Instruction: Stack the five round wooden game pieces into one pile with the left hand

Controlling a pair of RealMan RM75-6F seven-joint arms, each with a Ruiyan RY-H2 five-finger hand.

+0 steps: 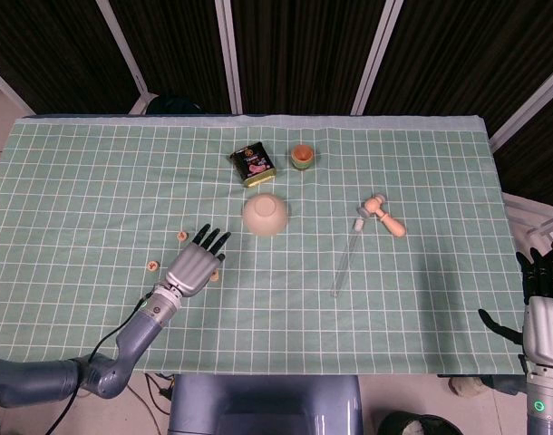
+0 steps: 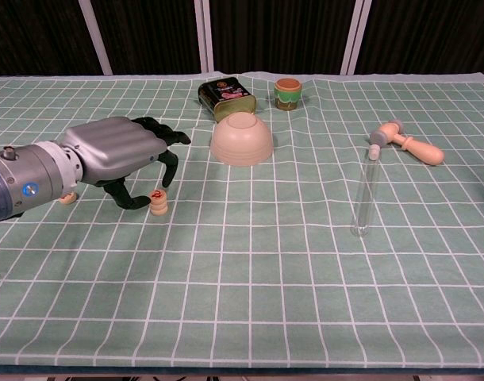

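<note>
Small pile of round wooden pieces [image 2: 158, 203], red mark on top, standing on the green checked cloth [image 2: 258, 262] directly below the left hand's fingertips, just clear of them. Left hand [image 2: 119, 155] hovering over it palm down, fingers apart and arched, holding nothing. Single wooden piece [image 2: 66, 198] lying flat behind the wrist, partly hidden in the chest view; another loose piece [image 1: 181, 235] just left of the fingertips in the head view. Upturned beige bowl [image 2: 241, 139] ahead and to the right of the fingers. Right hand [image 1: 542, 299] well apart at the far right table edge, fingers up and spread, empty.
</note>
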